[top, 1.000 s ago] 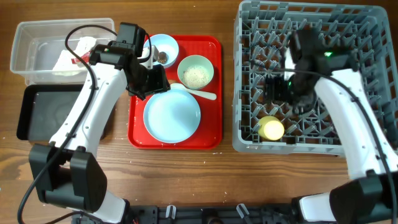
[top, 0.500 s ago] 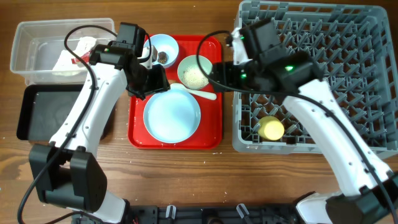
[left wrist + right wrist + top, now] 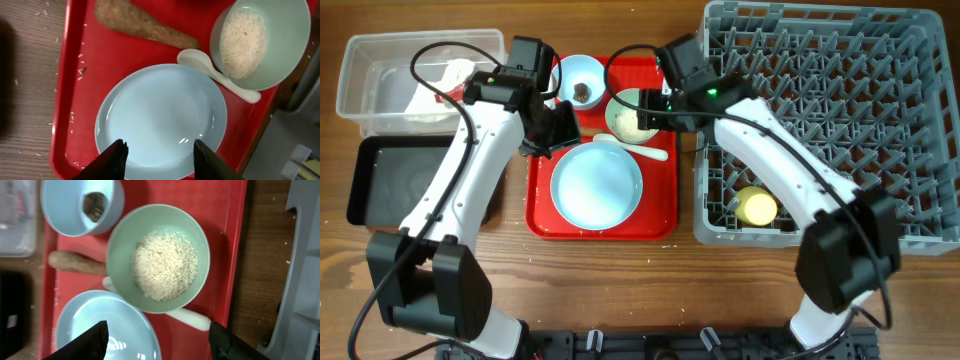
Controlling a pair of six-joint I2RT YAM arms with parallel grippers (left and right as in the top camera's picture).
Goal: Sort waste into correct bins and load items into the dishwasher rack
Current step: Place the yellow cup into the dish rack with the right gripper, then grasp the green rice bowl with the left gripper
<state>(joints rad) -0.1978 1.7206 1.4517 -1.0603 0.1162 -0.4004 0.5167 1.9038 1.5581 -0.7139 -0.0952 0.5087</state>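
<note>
At the far left of the worktop (image 3: 620, 290) stands the clear tub (image 3: 375, 90). Inside it lies the crumpled white napkin (image 3: 428, 92), with a small red piece (image 3: 448, 96) at its edge (maybe the snack wrapper, but it is too small for me to be sure). Just in front of the tub lies the shallow black tray (image 3: 390, 185), and my left arm crosses over its right part.

Next comes the red tray (image 3: 660, 205). My left tool (image 3: 159, 145) hangs over the far rim of the pale blue plate (image 3: 160, 110), with its two fingers spread apart and nothing between them. The plate is bare. Behind the plate the brown stick-shaped piece (image 3: 142, 27) lies flat on the red tray, and some loose grains (image 3: 80, 71) are scattered along the left edge of this tray. At the back of the tray, the small blue bowl (image 3: 60, 210) holds the dark brown lump (image 3: 94, 205).

Just to the right of it is the pale green bowl (image 3: 120, 240), which carries a heap of white rice (image 3: 165, 265). The white spoon (image 3: 187, 317) lies between this bowl and the plate, close against both. My right tool (image 3: 159, 327) hangs above this bowl, also spread wide and empty.

At the far right stands the grey rack (image 3: 880, 60). The yellow cup (image 3: 756, 206) sits among the pegs near its front left corner (I cannot tell which way the cup is turned).
</note>
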